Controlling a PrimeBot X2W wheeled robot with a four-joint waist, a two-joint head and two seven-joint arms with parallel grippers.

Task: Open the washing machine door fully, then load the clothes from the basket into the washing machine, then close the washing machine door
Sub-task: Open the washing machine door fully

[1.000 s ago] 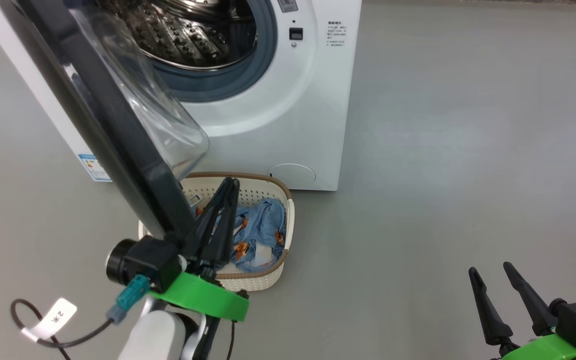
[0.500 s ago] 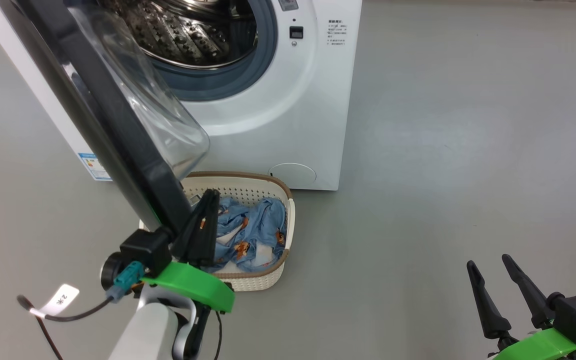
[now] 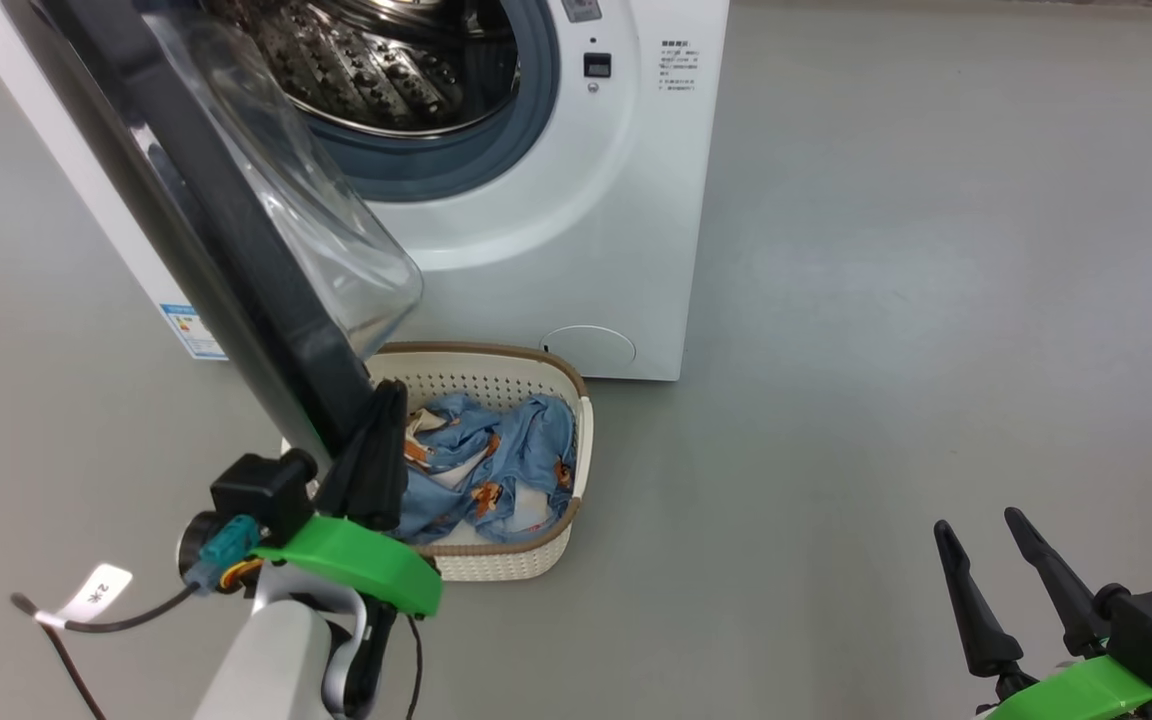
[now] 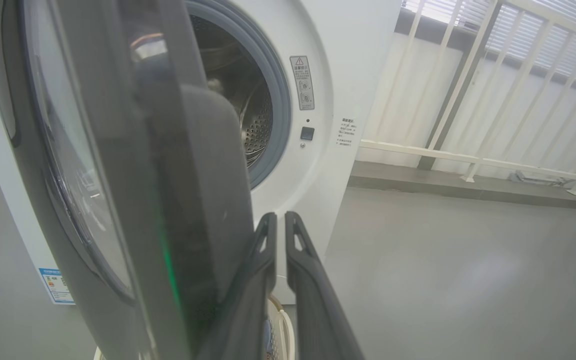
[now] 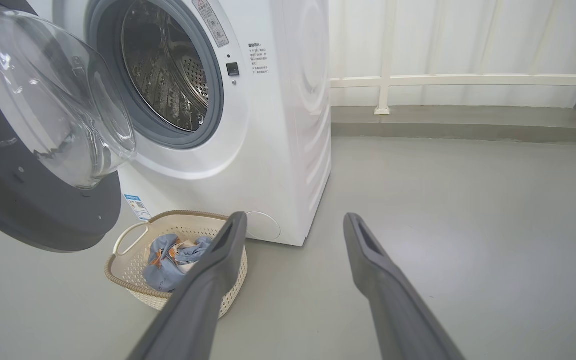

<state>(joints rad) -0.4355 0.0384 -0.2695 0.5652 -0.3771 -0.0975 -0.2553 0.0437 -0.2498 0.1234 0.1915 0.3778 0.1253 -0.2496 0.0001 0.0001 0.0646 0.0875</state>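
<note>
Our left tool, at seven o'clock in the head view, has its fingers pressed together on nothing. It lies just beside the lower edge of the washing machine door, which stands swung out from the washing machine at eleven o'clock; we cannot tell whether they touch. Our right tool hangs spread and empty at five o'clock, while the clothes lie in the basket on the floor near six o'clock, before the machine.
</note>
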